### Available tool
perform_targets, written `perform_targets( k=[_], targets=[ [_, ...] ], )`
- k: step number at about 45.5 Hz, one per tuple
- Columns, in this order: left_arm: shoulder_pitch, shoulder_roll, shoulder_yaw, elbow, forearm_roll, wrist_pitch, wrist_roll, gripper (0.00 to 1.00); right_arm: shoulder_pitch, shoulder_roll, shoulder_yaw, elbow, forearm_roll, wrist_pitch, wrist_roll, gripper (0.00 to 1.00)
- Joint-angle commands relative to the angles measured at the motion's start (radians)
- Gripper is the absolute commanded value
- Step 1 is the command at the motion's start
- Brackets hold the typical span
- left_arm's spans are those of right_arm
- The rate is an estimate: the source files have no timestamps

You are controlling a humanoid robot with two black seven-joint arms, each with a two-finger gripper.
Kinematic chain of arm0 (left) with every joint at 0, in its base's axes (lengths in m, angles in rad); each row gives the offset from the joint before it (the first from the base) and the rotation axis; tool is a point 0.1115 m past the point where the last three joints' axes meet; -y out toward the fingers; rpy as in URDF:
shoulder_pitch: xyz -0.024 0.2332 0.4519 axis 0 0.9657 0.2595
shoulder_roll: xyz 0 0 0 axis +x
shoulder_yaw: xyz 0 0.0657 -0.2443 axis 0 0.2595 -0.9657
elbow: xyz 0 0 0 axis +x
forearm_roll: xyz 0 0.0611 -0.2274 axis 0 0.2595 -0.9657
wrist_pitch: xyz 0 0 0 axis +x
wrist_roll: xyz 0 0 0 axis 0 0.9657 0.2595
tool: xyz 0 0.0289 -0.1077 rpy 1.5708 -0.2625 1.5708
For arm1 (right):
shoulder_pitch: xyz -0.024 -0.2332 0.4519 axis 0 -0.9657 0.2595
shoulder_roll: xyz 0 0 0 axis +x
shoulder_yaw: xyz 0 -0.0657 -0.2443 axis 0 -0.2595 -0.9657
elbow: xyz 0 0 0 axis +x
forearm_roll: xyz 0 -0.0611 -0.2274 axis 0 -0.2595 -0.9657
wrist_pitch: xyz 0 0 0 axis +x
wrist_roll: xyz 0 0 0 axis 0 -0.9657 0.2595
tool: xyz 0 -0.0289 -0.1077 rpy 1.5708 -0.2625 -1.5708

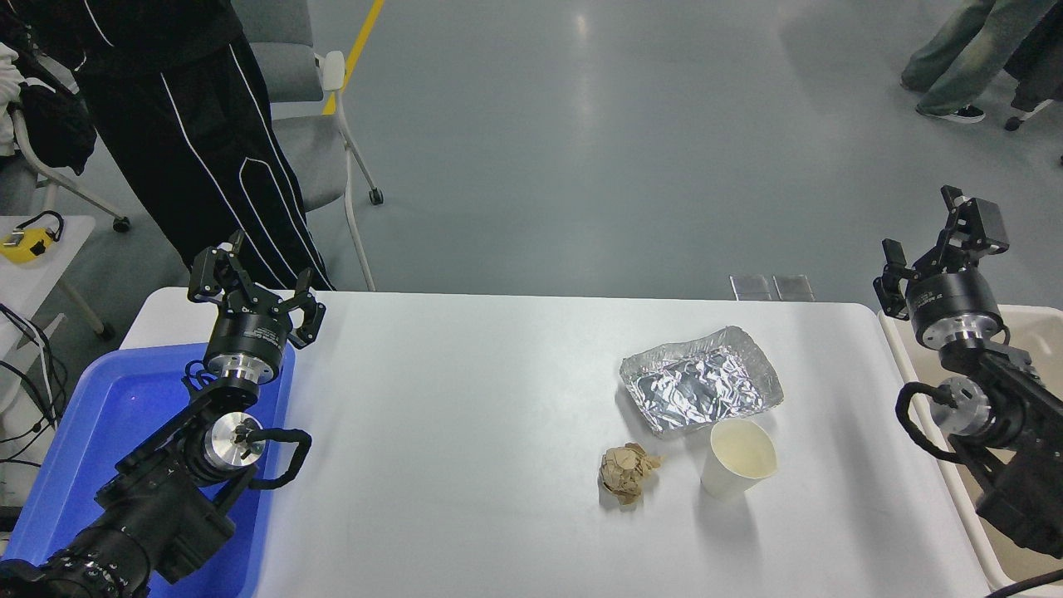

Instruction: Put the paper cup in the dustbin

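Paper cup point(738, 458) stands upright, well apart from right end effector point(922, 241), seemingly open.

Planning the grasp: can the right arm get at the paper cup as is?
Probably yes. The paper cup stands upright and alone; the open right gripper has bare table between, with the foil tray just behind it.

The paper cup point(737, 469) stands upright on the white worktop point(465, 432), between a brown paper ball point(627, 472) and the dustbin point(1034, 332), just below a foil tray point(702, 389); the right tool point(922, 241) hangs open above the dustbin.
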Motion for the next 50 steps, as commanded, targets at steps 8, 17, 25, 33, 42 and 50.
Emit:
perform_targets(
  k=[8,17,25,33,42,50],
  targets=[
    [0.0,0.0,0.0,0.0,0.0,0.0,0.0,1.0,0.009,0.0,0.003,-0.003,0.009,-0.003,0.0,0.99],
    [0.0,0.0,0.0,0.0,0.0,0.0,0.0,1.0,0.018,-0.001,0.001,-0.002,0.012,0.001,0.0,0.99],
    [0.0,0.0,0.0,0.0,0.0,0.0,0.0,1.0,0.022,-0.004,0.0,-0.005,0.012,0.003,0.0,0.99],
    [0.0,0.0,0.0,0.0,0.0,0.0,0.0,1.0,0.022,-0.014,-0.002,-0.006,0.011,0.006,0.0,0.99],
    [0.0,0.0,0.0,0.0,0.0,0.0,0.0,1.0,0.025,-0.015,0.0,-0.003,0.005,0.008,0.0,0.99],
    [0.0,0.0,0.0,0.0,0.0,0.0,0.0,1.0,0.028,-0.014,-0.019,-0.005,0.015,0.006,0.0,0.99]
  ],
)
